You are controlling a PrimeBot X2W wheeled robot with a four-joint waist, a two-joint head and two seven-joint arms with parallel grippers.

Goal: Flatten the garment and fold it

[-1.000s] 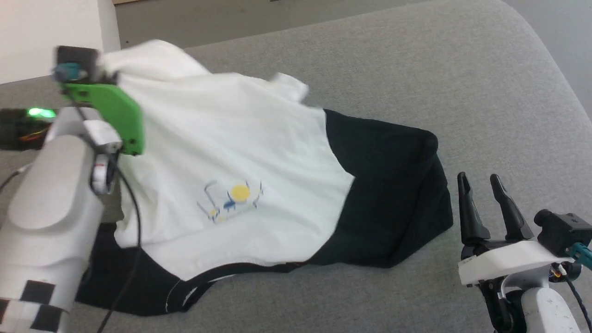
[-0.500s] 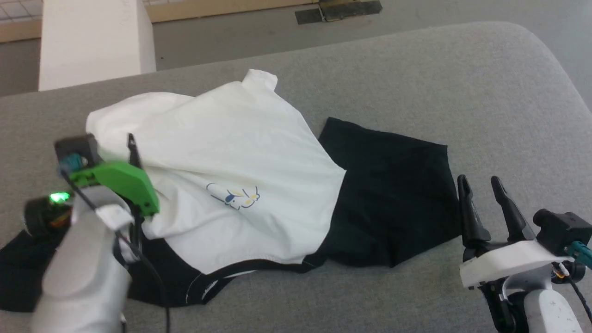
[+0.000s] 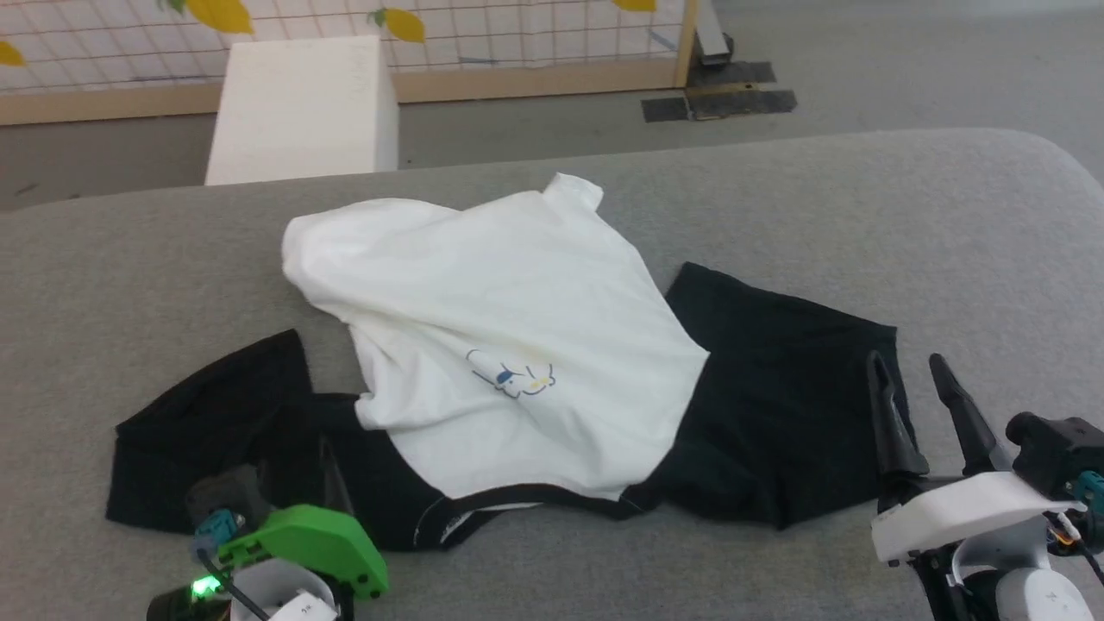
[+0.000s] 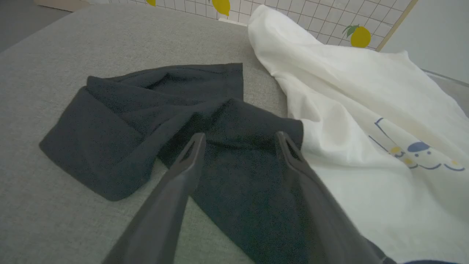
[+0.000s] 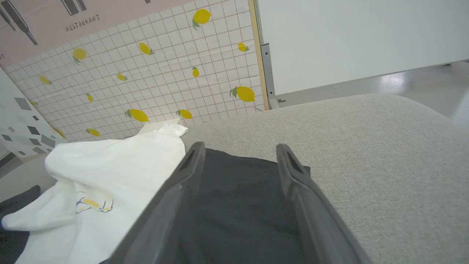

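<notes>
"RESTAURANT" in dark capitals, on pink wall panel [image 5: 110, 14], above lemon tiles [image 5: 165, 73], right wrist view

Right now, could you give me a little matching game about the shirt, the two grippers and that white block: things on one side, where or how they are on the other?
1 shirt body
2 left gripper
3 right gripper
4 block

A open, at the flat sleeve
B behind the grey surface
C white, with a small print
D open, at the crumpled sleeve

Pairs: 1-C, 2-D, 3-A, 4-B
</notes>
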